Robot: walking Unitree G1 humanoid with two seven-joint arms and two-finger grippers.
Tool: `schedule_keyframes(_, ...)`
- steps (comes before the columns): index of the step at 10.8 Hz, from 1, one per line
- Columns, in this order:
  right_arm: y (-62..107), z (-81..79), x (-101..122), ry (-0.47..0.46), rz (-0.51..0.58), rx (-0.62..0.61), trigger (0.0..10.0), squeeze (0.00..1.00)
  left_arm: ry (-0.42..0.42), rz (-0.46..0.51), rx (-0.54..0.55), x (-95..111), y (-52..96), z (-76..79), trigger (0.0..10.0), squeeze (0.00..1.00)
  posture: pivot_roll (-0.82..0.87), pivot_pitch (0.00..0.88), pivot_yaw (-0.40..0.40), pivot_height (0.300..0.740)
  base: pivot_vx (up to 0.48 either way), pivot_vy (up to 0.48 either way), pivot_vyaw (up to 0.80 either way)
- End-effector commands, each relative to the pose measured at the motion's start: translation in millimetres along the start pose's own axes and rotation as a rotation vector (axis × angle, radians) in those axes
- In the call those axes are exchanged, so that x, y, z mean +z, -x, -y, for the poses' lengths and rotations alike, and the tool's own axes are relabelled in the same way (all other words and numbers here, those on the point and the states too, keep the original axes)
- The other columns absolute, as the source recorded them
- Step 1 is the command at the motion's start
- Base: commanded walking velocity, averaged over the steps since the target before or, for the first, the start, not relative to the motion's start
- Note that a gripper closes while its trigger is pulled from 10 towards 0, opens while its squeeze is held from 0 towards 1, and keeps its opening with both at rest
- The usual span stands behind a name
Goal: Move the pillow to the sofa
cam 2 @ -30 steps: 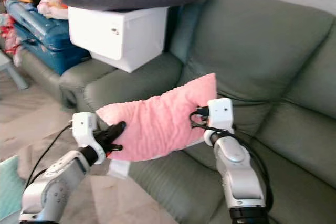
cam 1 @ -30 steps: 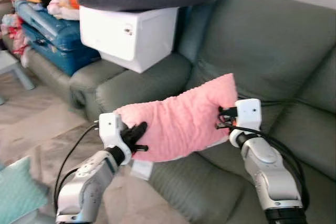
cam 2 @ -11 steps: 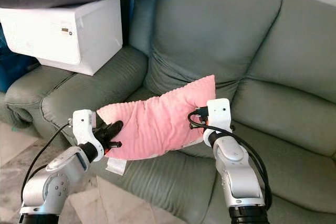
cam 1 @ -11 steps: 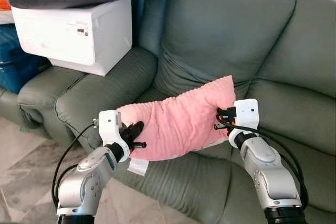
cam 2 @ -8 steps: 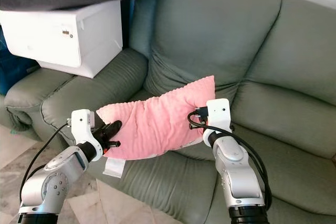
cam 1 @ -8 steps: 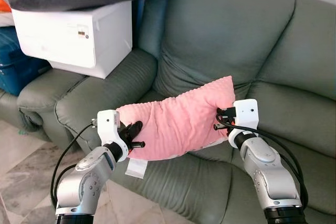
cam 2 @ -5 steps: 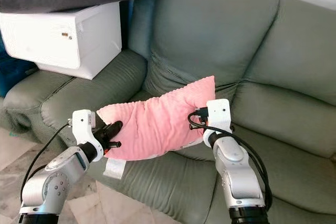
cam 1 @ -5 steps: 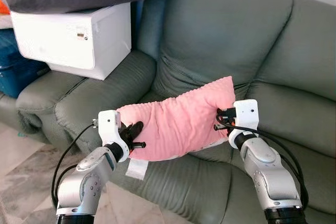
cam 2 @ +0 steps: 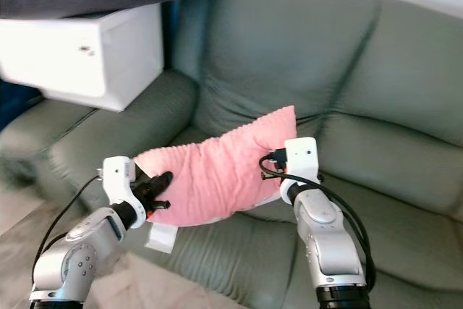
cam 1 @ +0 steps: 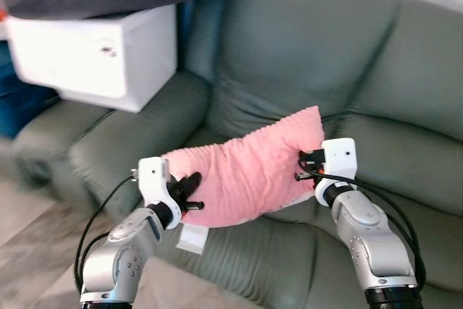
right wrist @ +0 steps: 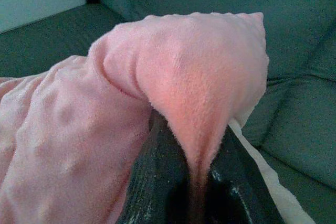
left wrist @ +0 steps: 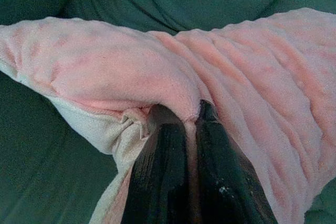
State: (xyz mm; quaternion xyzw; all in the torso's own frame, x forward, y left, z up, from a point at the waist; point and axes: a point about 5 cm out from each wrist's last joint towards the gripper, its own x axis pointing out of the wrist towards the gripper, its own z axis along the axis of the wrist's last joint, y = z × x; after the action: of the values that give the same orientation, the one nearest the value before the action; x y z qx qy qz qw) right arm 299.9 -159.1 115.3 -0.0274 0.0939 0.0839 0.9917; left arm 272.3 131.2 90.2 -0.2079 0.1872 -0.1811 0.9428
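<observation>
Pink pillow [cam 1: 246, 175] held over the green sofa [cam 1: 304, 70] seat.
The left hand [cam 1: 189, 195] pinches its lower end and the right hand [cam 1: 304, 166] grips its raised corner; the plush, ribbed, oblong cushion spans between them, long axis slanting up toward the right hand, above the smooth padded seat.

Green sofa [cam 1: 304, 70]; white box [cam 1: 101, 52] on its armrest.
</observation>
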Motion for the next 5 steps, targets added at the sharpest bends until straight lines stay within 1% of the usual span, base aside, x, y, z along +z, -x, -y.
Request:
schedule_keyframes(1, -0.3, 0.9, 7.2, -0.001, 0.024, 0.004, 10.0, 0.0, -0.002, 0.014, -0.035, 4.3, -0.9, 5.4, 10.0, 0.0, -0.18, 0.027, -0.054, 0.74, 0.0, 0.0, -0.76)
schedule_keyframes(5, 0.6, 0.5, 6.5, -0.003, 0.02, 0.005, 10.0, 0.0, 0.002, 0.006, -0.046, 3.1, -0.1, 7.0, 10.0, 0.0, -0.18, 0.029, -0.05, 0.74, 0.0, 0.0, -0.76)
